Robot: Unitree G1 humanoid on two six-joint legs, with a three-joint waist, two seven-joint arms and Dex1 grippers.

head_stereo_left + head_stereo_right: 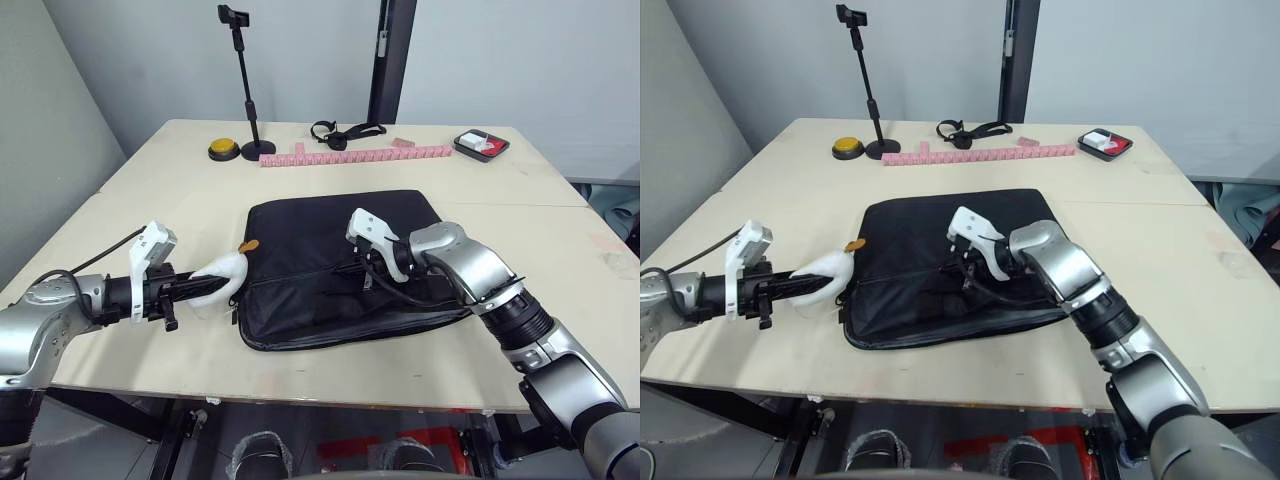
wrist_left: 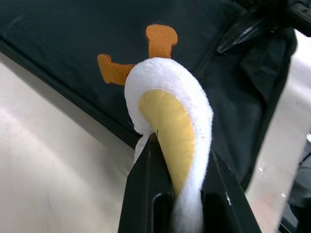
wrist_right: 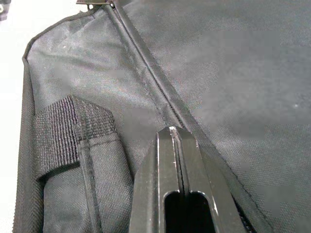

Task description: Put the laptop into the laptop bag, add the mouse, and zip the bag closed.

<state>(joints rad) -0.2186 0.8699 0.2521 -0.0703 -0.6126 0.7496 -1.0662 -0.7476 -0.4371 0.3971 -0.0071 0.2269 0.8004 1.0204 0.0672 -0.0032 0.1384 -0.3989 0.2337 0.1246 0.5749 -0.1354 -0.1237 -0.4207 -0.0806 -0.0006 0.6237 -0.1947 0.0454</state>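
Left eye view puts the laptop bag flat at the centre of the frame on the table, black and lying with its zipper line running across it. At centre left the left gripper is clamped on a white plush duck just beside the bag's left edge, the duck's orange parts touching the fabric. At centre right the right gripper has its fingers pressed together on top of the bag, tips resting at the zipper seam beside a strap handle.
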